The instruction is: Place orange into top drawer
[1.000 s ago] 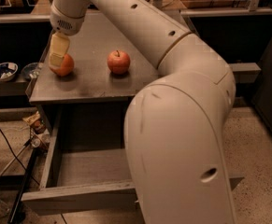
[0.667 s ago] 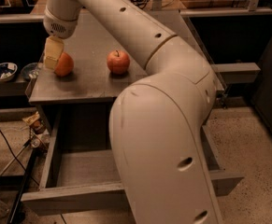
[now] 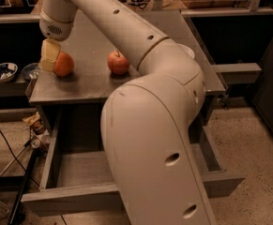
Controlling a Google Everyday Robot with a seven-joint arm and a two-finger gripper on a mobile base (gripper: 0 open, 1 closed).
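On the grey tabletop (image 3: pixel 87 86), the gripper (image 3: pixel 50 56) sits against the orange (image 3: pixel 64 64); it is open, not gripping.

gripper (image 3: pixel 49 56): at 9 o'clock of the orange (image 3: pixel 65 64), masking that side.
top drawer (image 3: pixel 75 168): 5 o'clock half behind arm (image 3: pixel 145 139).
arm: cut by bottom edge.

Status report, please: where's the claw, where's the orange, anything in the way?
Gripper at orange's left side, over tabletop. Orange on tabletop, not in drawer. Top drawer open below. Apple right of orange, apart.
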